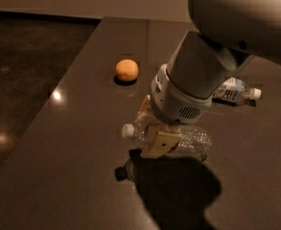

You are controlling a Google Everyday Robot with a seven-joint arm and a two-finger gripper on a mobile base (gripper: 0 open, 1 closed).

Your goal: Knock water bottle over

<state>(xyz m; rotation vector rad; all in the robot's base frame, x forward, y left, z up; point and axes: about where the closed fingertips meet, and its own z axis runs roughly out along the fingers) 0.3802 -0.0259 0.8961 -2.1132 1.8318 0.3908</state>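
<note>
The water bottle (190,139) is a small clear crinkled bottle that is held on its side above the dark table (73,166), with its white cap (127,131) pointing left. My gripper (152,127) hangs from the big white arm directly over the bottle's neck. Its beige fingers (160,144) hold the bottle, one on the near side and one on the far side of the neck. The arm hides the bottle's upper middle part.
An orange (127,70) sits further back on the left. A second bottle with a white and light-blue label (233,92) lies on its side at the right, behind the arm. The table's left edge (58,111) runs diagonally, with dark floor beyond.
</note>
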